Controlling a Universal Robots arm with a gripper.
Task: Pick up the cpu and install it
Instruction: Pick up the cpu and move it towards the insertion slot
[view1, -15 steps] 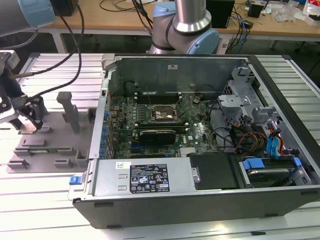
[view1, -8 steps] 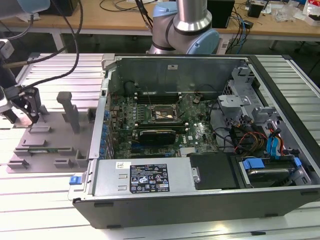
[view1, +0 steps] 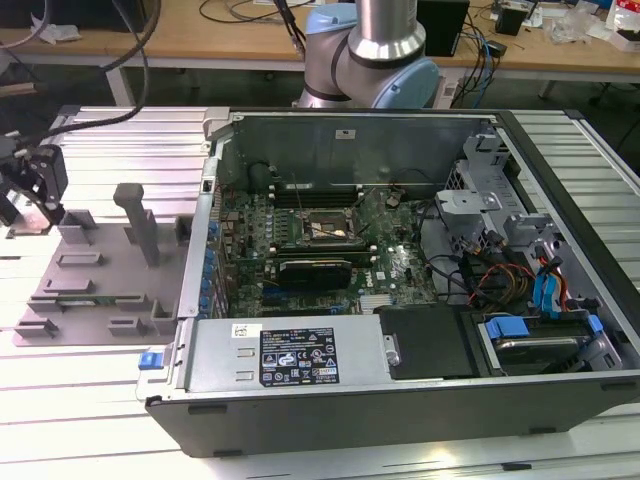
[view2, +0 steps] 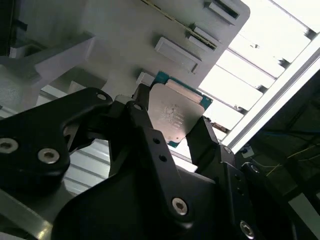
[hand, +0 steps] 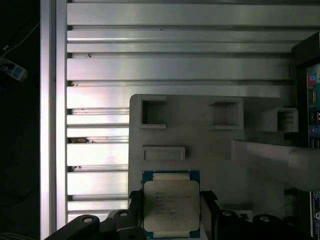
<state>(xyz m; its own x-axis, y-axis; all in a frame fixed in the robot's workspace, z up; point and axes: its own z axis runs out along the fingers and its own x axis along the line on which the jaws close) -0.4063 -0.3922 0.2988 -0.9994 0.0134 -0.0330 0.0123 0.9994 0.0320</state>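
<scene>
The cpu (hand: 171, 205), a flat square chip with a silvery top plate and a thin teal rim, sits between my black fingers (hand: 209, 206) in both wrist views. My gripper (hand: 171, 201) is shut on it, one finger pressed against each opposite edge. In the second wrist view the cpu (view2: 176, 114) is held well above the grey fixture plate (view2: 125, 40). In the exterior view my gripper (view1: 35, 195) hangs at the view's far left, over the far corner of that plate (view1: 100, 290). The motherboard socket (view1: 325, 228) lies open in the computer case, well to the right.
The open computer case (view1: 400, 400) fills the middle and right of the exterior view, with cables, drive bays and a black cover inside. A tall grey post (view1: 135, 215) and small holders stand on the fixture plate. Slatted aluminium table (hand: 175, 65) lies underneath.
</scene>
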